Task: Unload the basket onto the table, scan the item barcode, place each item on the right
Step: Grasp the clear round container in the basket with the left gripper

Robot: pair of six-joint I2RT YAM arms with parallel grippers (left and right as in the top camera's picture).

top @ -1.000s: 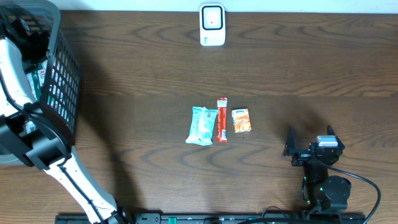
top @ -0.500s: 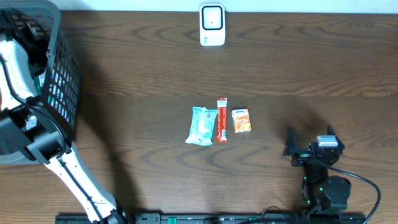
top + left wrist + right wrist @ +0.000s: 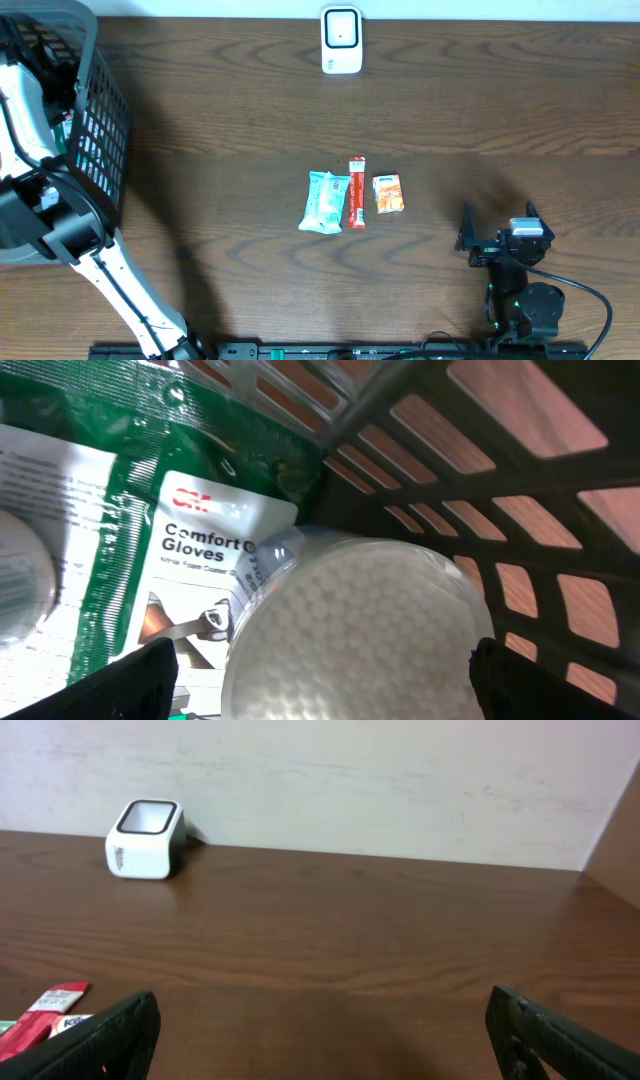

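1. Early going: nothing has reached the white box-shaped barcode scanner (image 3: 341, 40), which stands alone at the far edge of the dark wooden table (image 3: 500, 110).
2. The left gripper (image 3: 325, 680) is down inside the black plastic mesh basket (image 3: 100, 130) at the table's left end. Its jaws are spread wide, one on each side of a clear round plastic tub (image 3: 360, 625) with a white honeycomb-patterned face.
3. Whether the pads are touching the tub I cannot tell, and nothing looks squeezed or lifted. I'd call it unheld.
4. The tub lies on a green and white packet marked "Comfort Gloves" (image 3: 195, 545), close to the basket wall.
5. Its round face is turned up at the wrist camera, so its axis runs roughly toward the lens with a slight tilt. No barcode is in sight.
6. The right gripper (image 3: 498, 225) is parked at the near right of the table, jaws apart and empty.
7. A pale blue pouch (image 3: 325, 201), a red stick packet (image 3: 356, 206) and a small orange packet (image 3: 387, 193) lie side by side mid-table.
8. To come, by my reckoning: close, lift clear, find the code and show it to the scanner.
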